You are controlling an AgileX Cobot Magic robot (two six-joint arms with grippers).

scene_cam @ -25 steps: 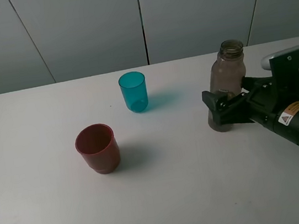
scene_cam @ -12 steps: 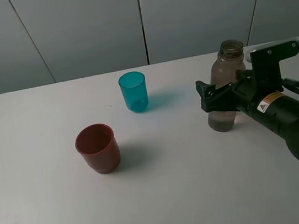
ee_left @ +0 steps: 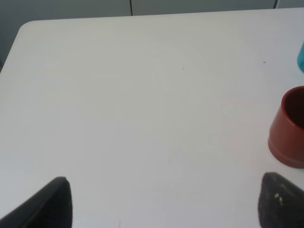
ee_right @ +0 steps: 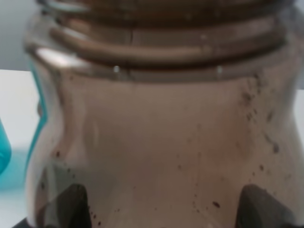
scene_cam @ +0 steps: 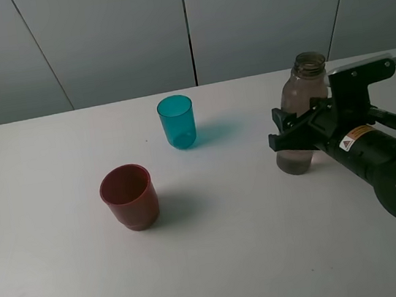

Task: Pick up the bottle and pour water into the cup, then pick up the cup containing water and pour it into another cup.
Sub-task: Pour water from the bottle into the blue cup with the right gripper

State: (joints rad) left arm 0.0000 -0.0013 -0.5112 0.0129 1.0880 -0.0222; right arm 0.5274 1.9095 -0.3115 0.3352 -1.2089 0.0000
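The smoky grey-brown bottle (scene_cam: pixel 301 93) stands upright on the white table at the right, uncapped. My right gripper (scene_cam: pixel 290 134) is around its middle with a finger on each side, closed against it. The right wrist view is filled by the bottle (ee_right: pixel 161 133), with the gripper (ee_right: pixel 164 209) and its fingertips (ee_right: pixel 71 204) low at both sides. The teal cup (scene_cam: pixel 176 122) stands upright at the back centre. The red-brown cup (scene_cam: pixel 129 196) stands in front of it to the left, and shows in the left wrist view (ee_left: pixel 289 128). My left gripper (ee_left: pixel 168 204) is open and empty over bare table.
The white table (scene_cam: pixel 236 261) ends at a grey panelled wall behind. The table's far left corner (ee_left: pixel 28 28) shows in the left wrist view. A sliver of the teal cup (ee_left: pixel 301 57) sits at that view's edge.
My right gripper rose from the bottle's base to its middle, then its near finger drew in toward the bottle. The bottle shifted very slightly. Both cups stayed put.
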